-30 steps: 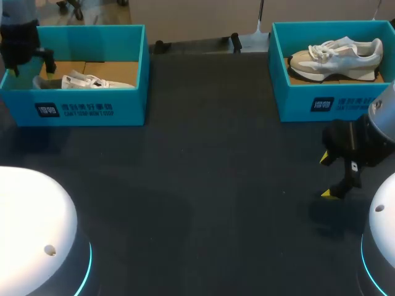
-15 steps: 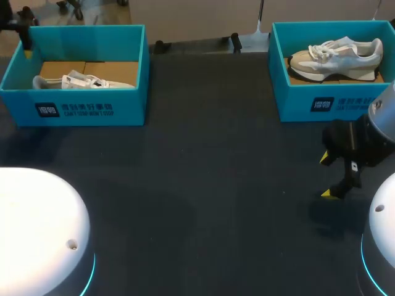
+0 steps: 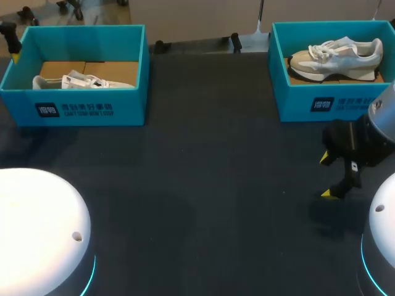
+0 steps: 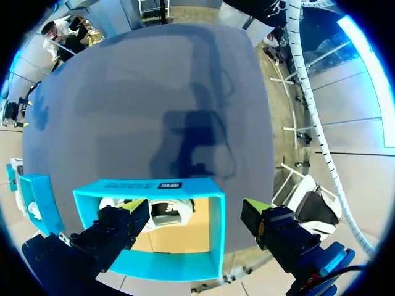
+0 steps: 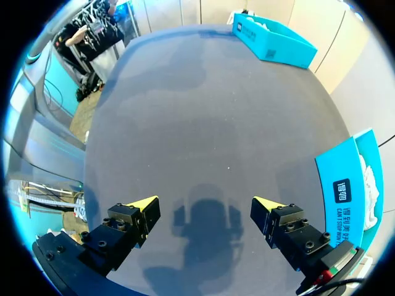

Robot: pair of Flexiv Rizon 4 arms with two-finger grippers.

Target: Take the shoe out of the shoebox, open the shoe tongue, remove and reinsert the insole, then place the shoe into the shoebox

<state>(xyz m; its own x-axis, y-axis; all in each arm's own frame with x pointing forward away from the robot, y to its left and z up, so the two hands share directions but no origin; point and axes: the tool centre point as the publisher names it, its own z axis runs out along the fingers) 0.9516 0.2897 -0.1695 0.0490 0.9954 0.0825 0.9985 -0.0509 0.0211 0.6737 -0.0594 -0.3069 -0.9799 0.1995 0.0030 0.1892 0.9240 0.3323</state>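
Note:
Two teal shoeboxes stand at the back of the dark table. The left shoebox [image 3: 92,111] holds a white shoe [image 3: 83,81] lying flat. A beige and white sneaker [image 3: 336,57] rests in the right shoebox [image 3: 321,105]. My left gripper [image 4: 191,208] hangs open above the left shoebox [image 4: 148,185], and the white shoe [image 4: 166,214] shows between its fingers, well below them. In the head view only a bit of it [image 3: 10,38] shows by the box's far left corner. My right gripper [image 3: 328,176] stands open and empty over bare table in front of the right shoebox [image 5: 345,188].
The dark table [image 3: 203,185] stretches wide between the two boxes and the front edge. White arm bases sit at the front left [image 3: 37,234] and front right [image 3: 379,246] corners.
My left arm has drawn back from over the left end of the left shoebox toward the far left corner. The right arm and both shoes have stayed put.

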